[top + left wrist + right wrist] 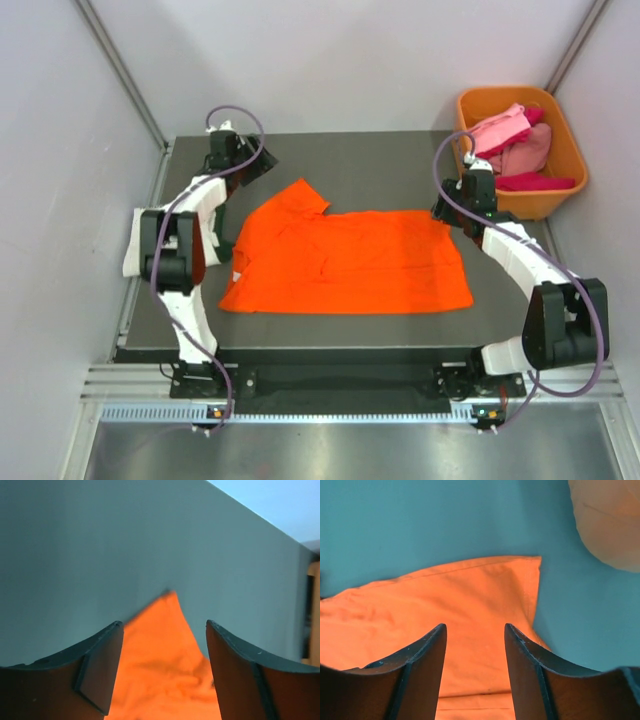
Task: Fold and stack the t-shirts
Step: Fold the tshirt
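Just beside released right tool (475, 625), bin (574, 150) holds pink, red tees (512, 136); orange tee (350, 262) spread on counter (380, 160) ahead of released left tool (164, 622).

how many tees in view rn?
4. Orange tee spread flat on the table; light pink tee, dusty pink tee and magenta tee heaped in the bin, far right. More may be buried beneath.

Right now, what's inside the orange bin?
A light pink t-shirt, a dusty pink one and a magenta one, crumpled. Anything beneath them in the bin is hidden.
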You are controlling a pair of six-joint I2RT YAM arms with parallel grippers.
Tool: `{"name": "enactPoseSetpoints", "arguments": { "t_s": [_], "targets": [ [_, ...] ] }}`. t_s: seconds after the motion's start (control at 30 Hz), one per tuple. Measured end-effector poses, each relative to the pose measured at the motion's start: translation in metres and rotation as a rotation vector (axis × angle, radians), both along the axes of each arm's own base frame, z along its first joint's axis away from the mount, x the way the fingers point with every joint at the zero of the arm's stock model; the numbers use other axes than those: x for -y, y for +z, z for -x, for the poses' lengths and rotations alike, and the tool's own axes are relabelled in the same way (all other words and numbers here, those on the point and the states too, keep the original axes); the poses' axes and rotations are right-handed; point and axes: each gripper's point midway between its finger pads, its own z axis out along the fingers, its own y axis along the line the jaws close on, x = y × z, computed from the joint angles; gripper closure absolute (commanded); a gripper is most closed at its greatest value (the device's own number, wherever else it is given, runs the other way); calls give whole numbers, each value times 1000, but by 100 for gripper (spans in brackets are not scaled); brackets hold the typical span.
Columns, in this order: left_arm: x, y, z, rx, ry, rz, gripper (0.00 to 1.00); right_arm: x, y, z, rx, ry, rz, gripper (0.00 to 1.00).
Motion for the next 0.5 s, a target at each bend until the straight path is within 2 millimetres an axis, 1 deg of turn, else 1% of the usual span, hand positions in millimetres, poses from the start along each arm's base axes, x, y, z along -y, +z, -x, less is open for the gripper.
{"name": "enactPoseSetpoints", "arguments": {
  "t_s": [0.13, 0.2, 0.23, 0.3, 0.37, 0.4, 0.43, 0.5],
  "targets": [
    [9, -23, -53, -42, -52, -59, 27, -1, 2, -2, 12, 1, -3, 50],
    [15, -37, -72, -63, -79, -87, 26, -1, 3, -2, 13, 0, -3, 50],
    [18, -43, -78, -71, -90, -98, 26, -1, 3, -2, 14, 1, -4, 50],
    [24, -63, -82, -114, -120, -121, 27, -1, 3, -2, 14, 1, -4, 50],
    [30, -80, -76, -163, -149, -131, 28, -1, 3, -3, 16, 1, -5, 50],
    [33, -92, -71, -199, -173, -129, 29, -1, 3, -3, 18, 1, -5, 50],
    [37, -95, -69, -204, -185, -123, 29, -1, 4, -3, 20, 0, -6, 50],
    [44, -91, -69, -203, -219, -111, 30, -1, 4, -4, 22, 1, -7, 50]
  ]
}}
